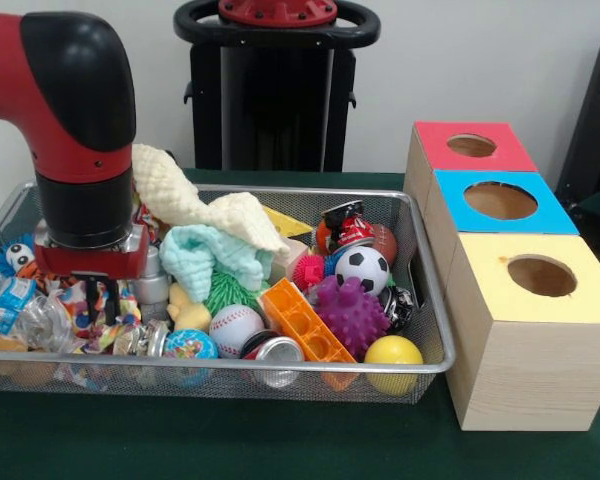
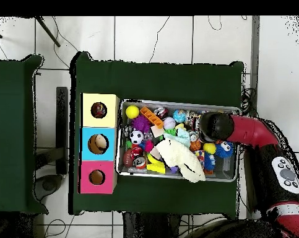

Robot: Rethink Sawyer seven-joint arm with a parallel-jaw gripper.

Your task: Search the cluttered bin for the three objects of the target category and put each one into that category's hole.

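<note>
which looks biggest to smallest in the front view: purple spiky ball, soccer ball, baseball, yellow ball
1. purple spiky ball
2-4. soccer ball, baseball and yellow ball look about alike; the baseball and yellow ball are partly hidden, so no ranking.

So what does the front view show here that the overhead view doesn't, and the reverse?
Only the front view shows the sides of things: the wire mesh wall of the bin, the pale wooden sides of the boxes, and the black pedestal behind the table. Only the overhead view shows the tiled floor, a second green table, the whole green table top round the bin, and something lying inside the yellow box's hole. Both show the red arm reaching down into one end of the bin, the cream knitted cloth on top of the clutter, and the yellow, blue and red boxes in a row.
</note>
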